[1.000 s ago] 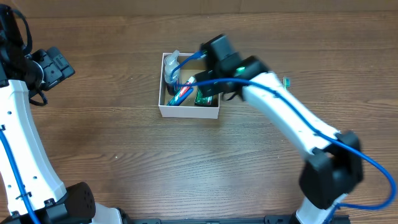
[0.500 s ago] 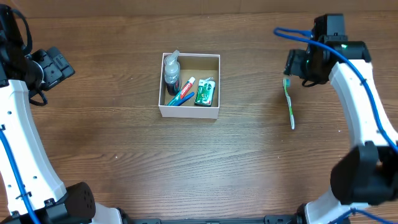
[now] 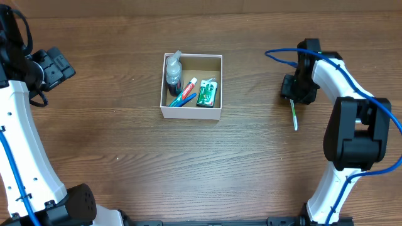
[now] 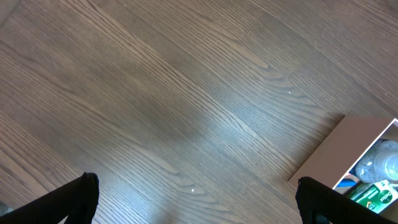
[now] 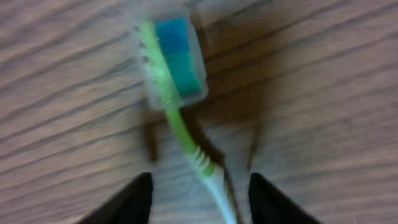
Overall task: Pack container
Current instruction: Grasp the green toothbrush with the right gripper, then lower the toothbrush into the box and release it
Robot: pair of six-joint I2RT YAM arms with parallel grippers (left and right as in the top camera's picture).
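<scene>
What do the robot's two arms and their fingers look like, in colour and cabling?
Both the left arm and the right arm have white links and black joints. A blue cable runs along each. The fingers are black.

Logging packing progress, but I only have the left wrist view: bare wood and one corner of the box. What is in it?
Observer: Overhead, the container holds a clear bottle, a toothpaste tube and a green packet.
Operator: Anything outside it?
Observer: A green toothbrush lies on the table, well to the right of the box.
Operator: Is an arm at it?
Observer: The right wrist view shows the right gripper open, with one finger on either side of the brush handle and not closed on it.
</scene>
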